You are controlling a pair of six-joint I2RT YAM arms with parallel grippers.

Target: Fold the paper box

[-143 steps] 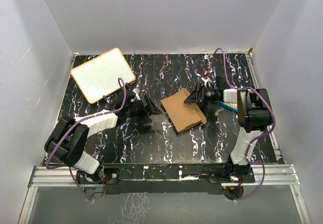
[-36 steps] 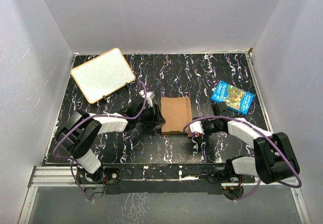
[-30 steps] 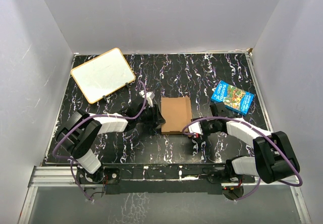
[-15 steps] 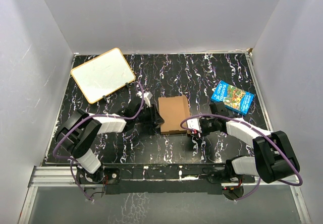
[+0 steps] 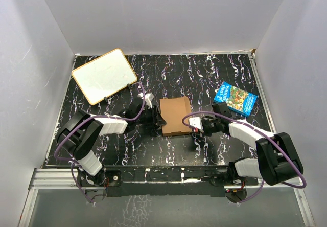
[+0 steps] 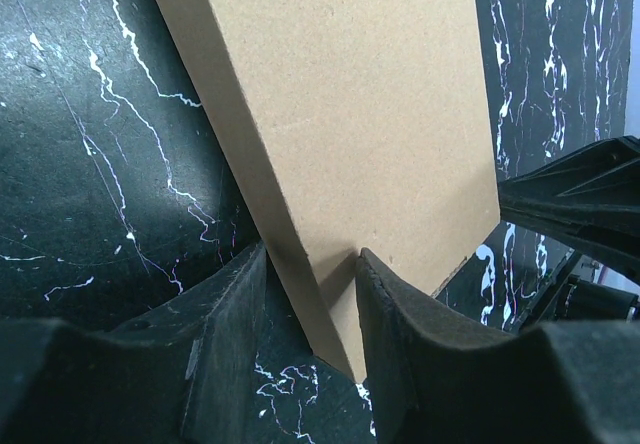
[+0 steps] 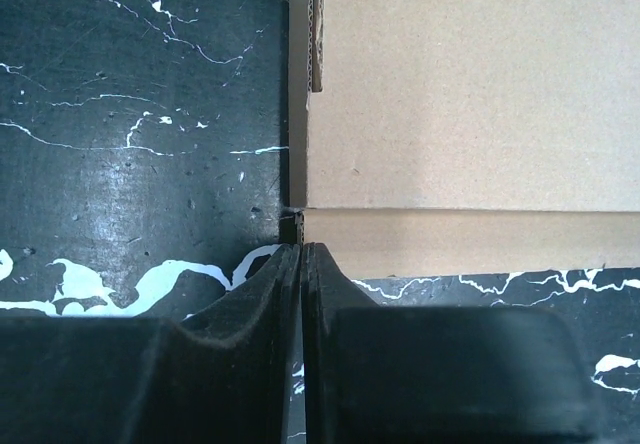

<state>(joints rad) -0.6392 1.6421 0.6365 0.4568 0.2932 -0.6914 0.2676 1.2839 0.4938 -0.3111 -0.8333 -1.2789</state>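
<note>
- At mid-worktop (image 5: 204, 73), between the 2 arms, lies the paper box (image 5: 174, 115): plain brown, folded flat, its long sides running away from the arm bases.
- The left gripper (image 5: 156, 119) is in low at the paper box's left side, arm stretched across the dark marbled surface.
- From the left wrist, the paper box (image 6: 350, 114) fills the frame. The left gripper (image 6: 310, 257) straddles its near edge, 1 finger (image 6: 235, 304) against the side wall and the other on the top face. The jaws are grasping that edge.
- The right gripper (image 5: 194, 128) sits at the paper box's near right corner.
- From the right wrist, the right gripper (image 7: 301, 248) has its jaws clenched, pads pressed flat together. The tips are right up against the corner of the paper box (image 7: 460, 94), where a folded strip runs along its near edge.
- I cannot tell whether any cardboard is nipped between those pads.
- Far right, well apart from the action, a blue box (image 5: 236, 98) lies flat.
- Far left, a white board (image 5: 103, 76) with an orange rim sits at an angle.
</note>
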